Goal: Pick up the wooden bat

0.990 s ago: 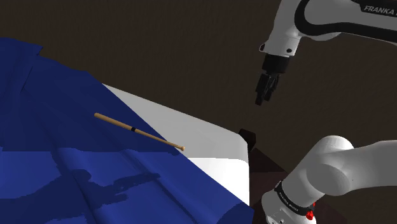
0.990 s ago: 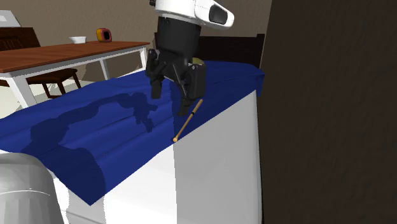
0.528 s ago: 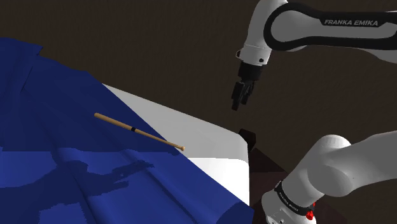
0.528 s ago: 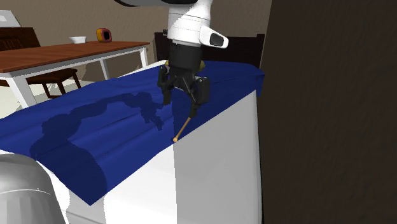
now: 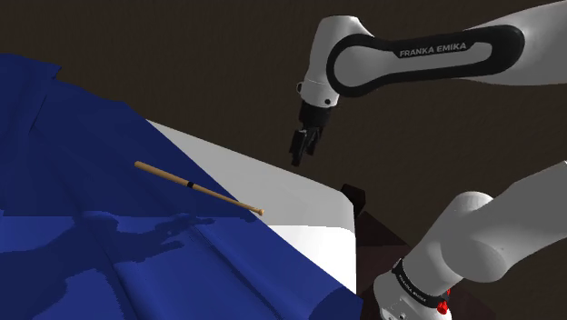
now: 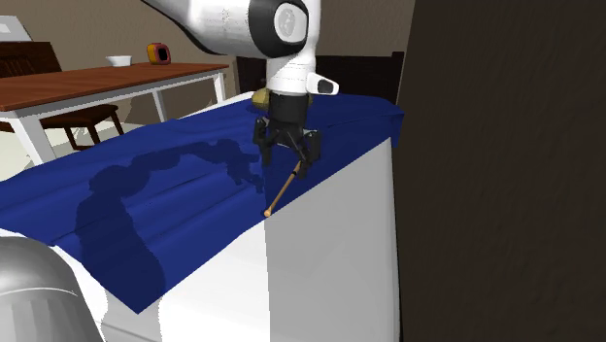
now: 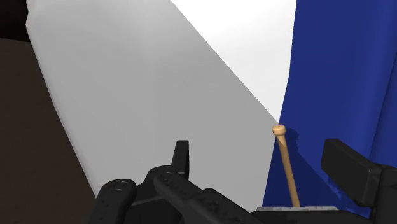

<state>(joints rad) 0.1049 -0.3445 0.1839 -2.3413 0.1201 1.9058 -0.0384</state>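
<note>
The wooden bat point(image 5: 195, 186) is slim and tan with a dark band. It lies flat on the bed's blue cover point(image 5: 82, 155), its knob end near the white edge. In the second exterior view the bat point(image 6: 281, 193) points its knob toward the camera, along the bed's side. My black gripper point(image 5: 300, 151) hangs in the air above the white bed edge, up and to the shoulder view's right of the knob. The gripper point(image 6: 284, 161) is open with nothing between its fingers. In the wrist view the knob of the bat point(image 7: 287, 167) lies far below the gripper point(image 7: 261, 151), between the spread fingers.
The white mattress point(image 6: 330, 253) drops off steeply at the bed's side. A dark wall point(image 6: 505, 165) stands close by. A small dark box point(image 5: 353, 195) sits past the bed's corner. A wooden table point(image 6: 97, 83) with a bowl and a chair stand behind the bed.
The gripper has travelled to the shoulder view's left and slightly down, from beside the bed to over its white edge near the bat's knob. The bat has not moved.
</note>
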